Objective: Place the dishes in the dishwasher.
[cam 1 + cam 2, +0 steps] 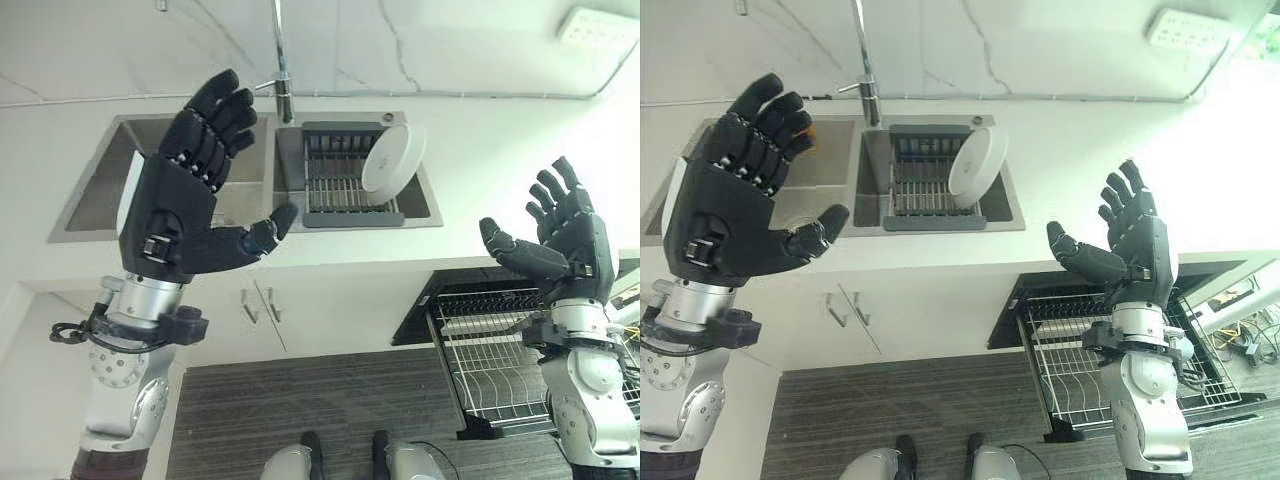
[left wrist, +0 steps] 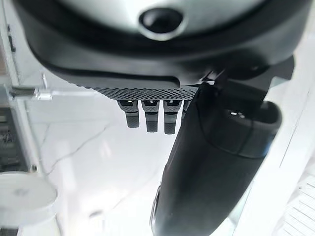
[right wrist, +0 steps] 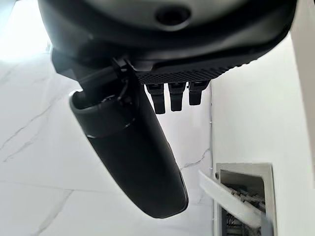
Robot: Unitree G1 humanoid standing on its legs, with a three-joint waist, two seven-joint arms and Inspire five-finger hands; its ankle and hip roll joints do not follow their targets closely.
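Both hands (left [image 1: 175, 205], right [image 1: 570, 245]) are open and hold nothing; the plate [image 1: 392, 158] looks slippery and breakable, so grab its rim

Left robot hand [image 2: 211, 162] empty, fingers straight; white plate [image 2: 24, 199] beyond.

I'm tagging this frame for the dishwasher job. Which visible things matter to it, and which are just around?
For the job:
white plate, leaning in the sink rack
pulled-out dishwasher rack
left hand, open, empty
right hand, open, empty

Just around:
faucet
wall socket
cabinet doors
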